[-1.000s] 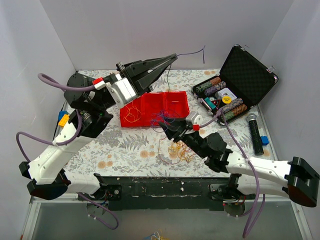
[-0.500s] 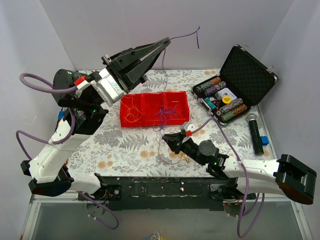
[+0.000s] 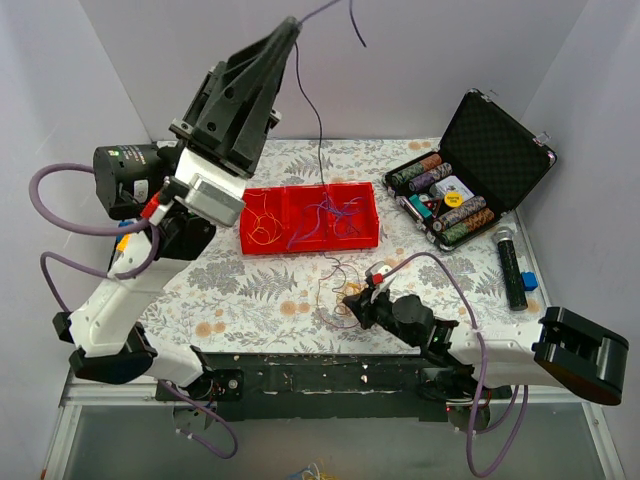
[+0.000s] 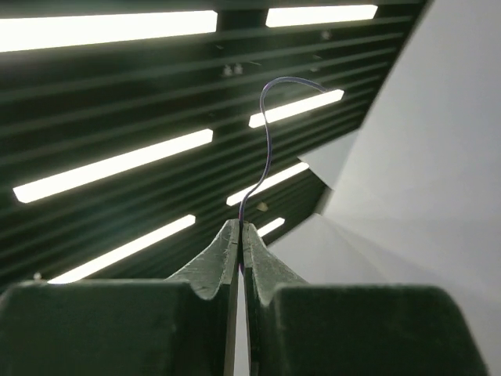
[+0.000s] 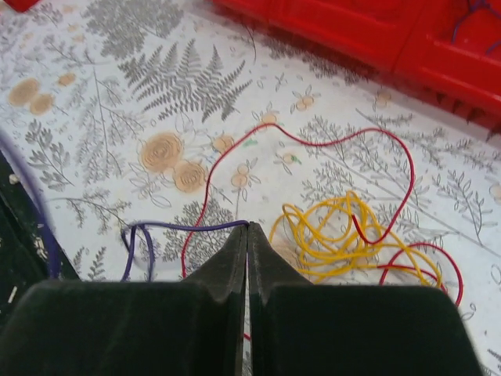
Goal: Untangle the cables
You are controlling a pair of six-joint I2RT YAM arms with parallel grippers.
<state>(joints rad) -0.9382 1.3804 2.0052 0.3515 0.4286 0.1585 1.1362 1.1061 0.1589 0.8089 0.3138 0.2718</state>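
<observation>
My left gripper (image 3: 290,22) is raised high above the table, shut on a thin purple cable (image 3: 319,110) that hangs down into the red tray (image 3: 358,240). In the left wrist view the gripper (image 4: 240,227) pinches that cable (image 4: 266,149), whose free end curls upward. My right gripper (image 3: 350,297) is low over the floral mat, near the front edge. In the right wrist view the gripper (image 5: 247,225) is shut on the end of a purple cable (image 5: 180,227). A yellow coil (image 5: 344,235) and a looping red cable (image 5: 313,137) lie just ahead of it.
The red tray holds yellow wires (image 3: 262,222) in its left compartment and purple wires (image 3: 335,210) in the middle. An open black case of poker chips (image 3: 470,170) stands at the right, with a microphone (image 3: 508,265) and a blue piece (image 3: 529,281) beside it.
The left arm swung up and lifted its purple cable higher. The right gripper drew back toward the near edge and shut on the purple cable on the mat.
</observation>
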